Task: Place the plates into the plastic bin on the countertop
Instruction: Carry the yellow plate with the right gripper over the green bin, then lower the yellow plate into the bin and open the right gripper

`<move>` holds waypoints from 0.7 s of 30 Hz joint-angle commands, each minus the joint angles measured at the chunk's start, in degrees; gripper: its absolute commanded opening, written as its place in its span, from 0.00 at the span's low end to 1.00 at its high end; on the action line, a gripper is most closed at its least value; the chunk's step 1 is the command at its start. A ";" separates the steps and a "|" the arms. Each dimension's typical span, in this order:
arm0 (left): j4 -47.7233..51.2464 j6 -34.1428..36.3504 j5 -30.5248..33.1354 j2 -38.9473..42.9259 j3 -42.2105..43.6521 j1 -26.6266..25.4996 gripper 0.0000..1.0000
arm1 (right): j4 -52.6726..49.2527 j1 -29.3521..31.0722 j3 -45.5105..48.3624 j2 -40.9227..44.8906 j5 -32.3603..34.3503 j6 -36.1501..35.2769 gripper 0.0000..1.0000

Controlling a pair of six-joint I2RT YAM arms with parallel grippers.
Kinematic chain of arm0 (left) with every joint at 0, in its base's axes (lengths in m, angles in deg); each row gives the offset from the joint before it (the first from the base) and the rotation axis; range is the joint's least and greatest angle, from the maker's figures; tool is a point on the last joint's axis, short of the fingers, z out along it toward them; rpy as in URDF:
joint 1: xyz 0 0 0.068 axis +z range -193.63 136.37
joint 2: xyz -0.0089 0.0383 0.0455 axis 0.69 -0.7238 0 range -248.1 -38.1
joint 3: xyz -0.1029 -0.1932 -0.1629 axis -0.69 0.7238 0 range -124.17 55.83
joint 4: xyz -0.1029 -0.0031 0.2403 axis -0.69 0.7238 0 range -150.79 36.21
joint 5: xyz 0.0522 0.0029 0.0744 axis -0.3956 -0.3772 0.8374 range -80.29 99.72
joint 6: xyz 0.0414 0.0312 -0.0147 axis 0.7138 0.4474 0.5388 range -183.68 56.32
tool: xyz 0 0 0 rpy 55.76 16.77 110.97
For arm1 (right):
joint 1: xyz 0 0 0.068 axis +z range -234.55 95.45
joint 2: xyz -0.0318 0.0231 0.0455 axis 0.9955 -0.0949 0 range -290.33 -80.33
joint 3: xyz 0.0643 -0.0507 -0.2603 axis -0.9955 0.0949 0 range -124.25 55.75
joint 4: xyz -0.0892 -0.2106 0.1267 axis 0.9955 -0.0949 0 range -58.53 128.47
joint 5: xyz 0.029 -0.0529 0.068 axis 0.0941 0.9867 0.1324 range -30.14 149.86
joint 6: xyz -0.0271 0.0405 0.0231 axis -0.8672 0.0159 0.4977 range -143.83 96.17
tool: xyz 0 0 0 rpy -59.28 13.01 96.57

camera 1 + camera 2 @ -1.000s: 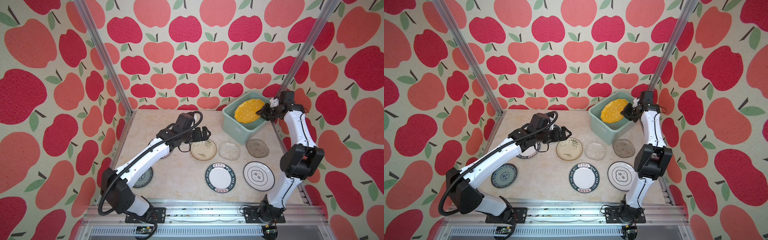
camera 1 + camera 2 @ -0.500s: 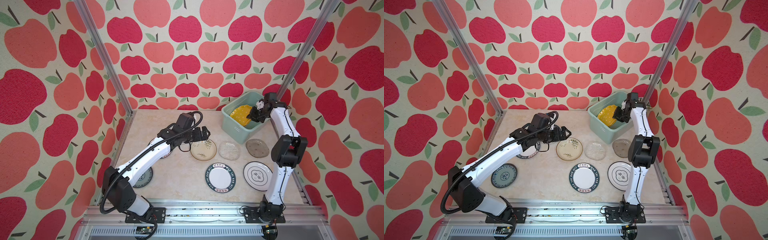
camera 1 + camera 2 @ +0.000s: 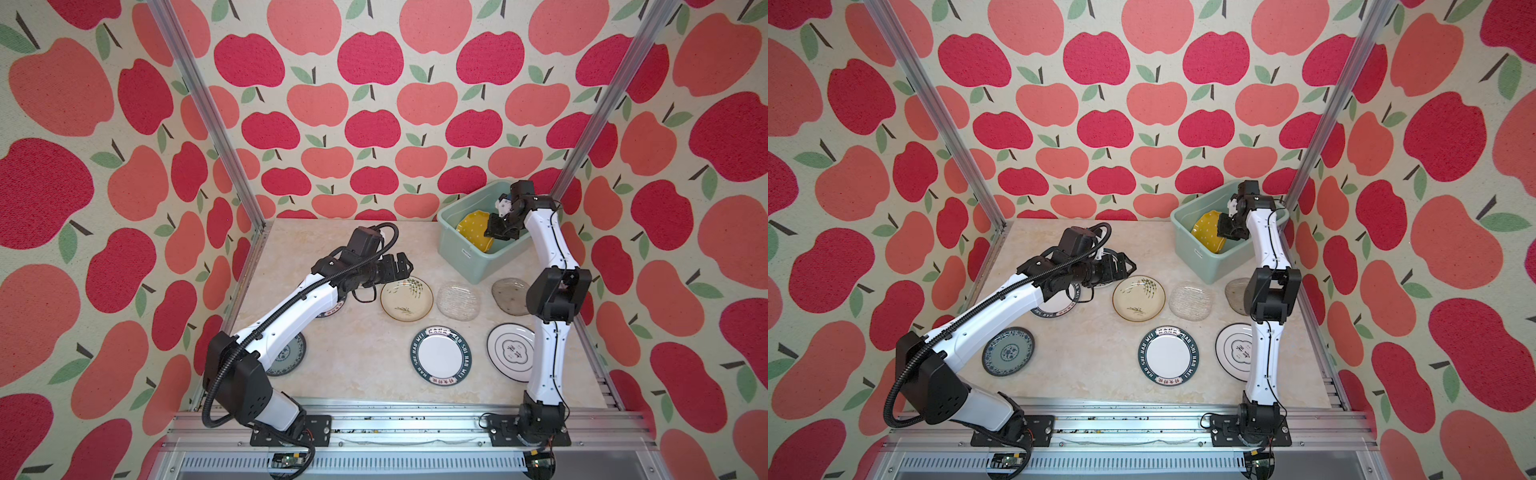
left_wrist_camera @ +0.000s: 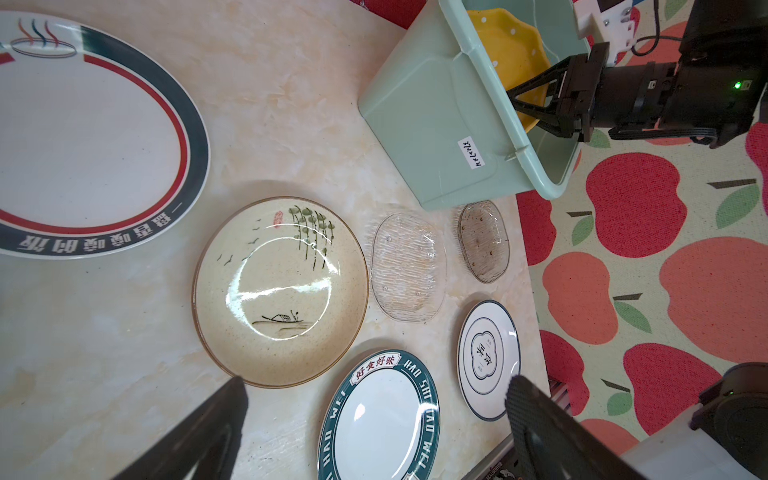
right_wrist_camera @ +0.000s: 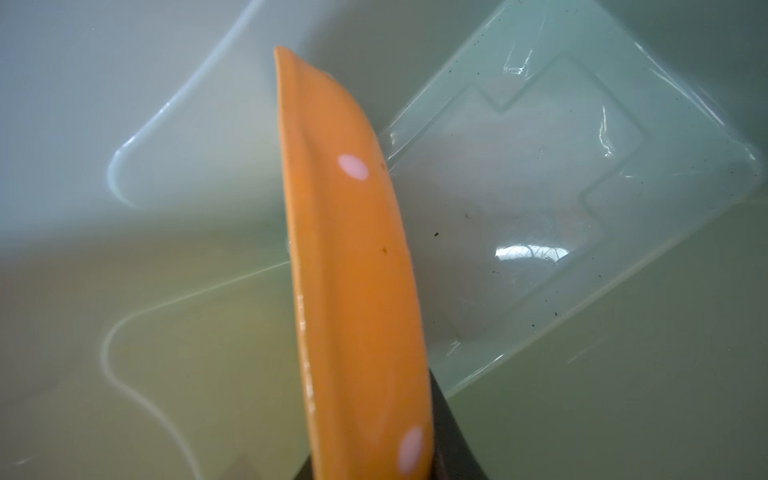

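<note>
the right jaws were closed on the rim of the yellow dotted plate (image 3: pixel 473 230) and held it steeply tilted inside the plastic bin (image 3: pixel 461 249), lower than the bin's rolled rim. in the right wrist view the plate (image 5: pixel 353 249) ran edge-on straight out from the jaws toward the floor of the bin (image 5: pixel 540 187). it could not be told whether its far edge touched that floor.

the left jaws stood wide open and empty above the tabletop (image 3: pixel 353 374). the cream plate (image 4: pixel 280 291) lay flat just in front of them, not touched. beyond it from these jaws lay the clear glass plate (image 4: pixel 407 268) and the grey glass plate (image 4: pixel 483 241), side by side, near the outer wall of the bin.

the yellow plate looked stiff, glazed and probably ceramic, so it was likely rather heavy for a grip on one edge only, and also slippery and easy to chip. a soft lowering until the far edge rested seemed safer than a drop.

for the cream plate, its raised rim on the side nearest the left jaws seemed the best place to take hold, one finger under the lip and one inside. the two glass plates looked thin and low, with little edge to catch, so they would probably be harder to lift.
</note>
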 commanded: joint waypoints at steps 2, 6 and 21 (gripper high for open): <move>0.87 -0.10 -1.28 -0.71 0.50 0.70 0.99 | 0.23 1.16 -1.87 -0.31 -2.18 -6.68 0.00; 1.73 0.01 -1.56 -1.35 0.15 1.05 0.99 | -0.30 1.65 -1.06 -0.97 -3.17 -9.27 0.00; 2.54 -0.52 -2.15 -5.05 -1.96 1.03 0.98 | 3.86 1.66 3.45 -2.85 -2.94 -8.88 0.17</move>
